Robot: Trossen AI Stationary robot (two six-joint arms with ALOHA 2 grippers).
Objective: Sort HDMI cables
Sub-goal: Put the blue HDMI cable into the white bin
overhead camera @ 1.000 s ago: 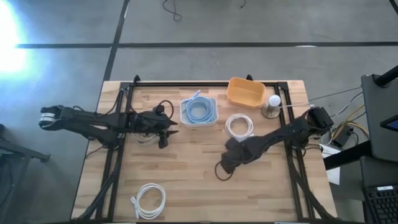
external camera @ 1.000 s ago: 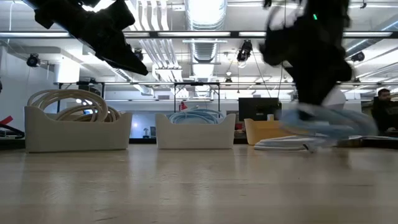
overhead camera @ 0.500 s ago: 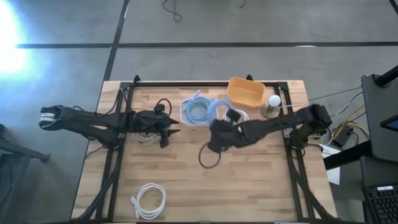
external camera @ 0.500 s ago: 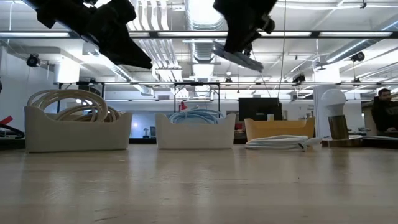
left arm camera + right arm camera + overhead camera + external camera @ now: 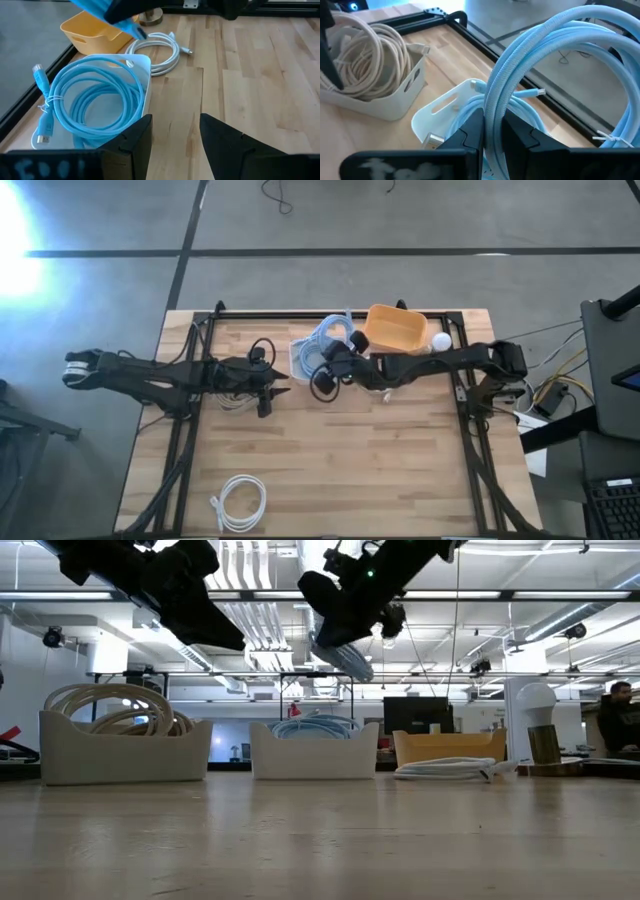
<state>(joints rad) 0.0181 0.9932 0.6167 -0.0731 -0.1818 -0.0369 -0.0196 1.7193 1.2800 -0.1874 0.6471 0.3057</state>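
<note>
My right gripper (image 5: 495, 125) is shut on a light blue HDMI cable coil (image 5: 336, 330) and hovers over the white bin (image 5: 297, 358) at the table's far middle. That bin holds another light blue coil (image 5: 95, 102). In the low view the held coil (image 5: 345, 660) hangs high above the bin (image 5: 313, 753). My left gripper (image 5: 175, 130) is open and waits in the air left of the white bin, touching nothing. A second white bin (image 5: 125, 745) holds beige coils (image 5: 365, 55). One white coil (image 5: 160, 50) lies flat on the table by the yellow bin, another (image 5: 240, 500) near the near-left corner. My right gripper pinches several strands of the blue coil's ring (image 5: 492, 97) between its two fingers, which lie across the strands. The coil is lifted clear of the table, and the rest of the ring (image 5: 580, 45) stands out beyond the fingers over the white bin.
An orange-yellow bin (image 5: 395, 328) stands at the far edge, right of the white bin. A lamp-like object with a white bulb (image 5: 440, 345) stands at the far right. A black frame (image 5: 330, 315) runs round the table. Bare wood (image 5: 380, 470) spreads across the near half.
My right gripper has carried the blue coil from low over the table's right middle up and toward the far left, ending over the white bin. The coil has gone from just above the table to lifted high. The left arm has kept still.
</note>
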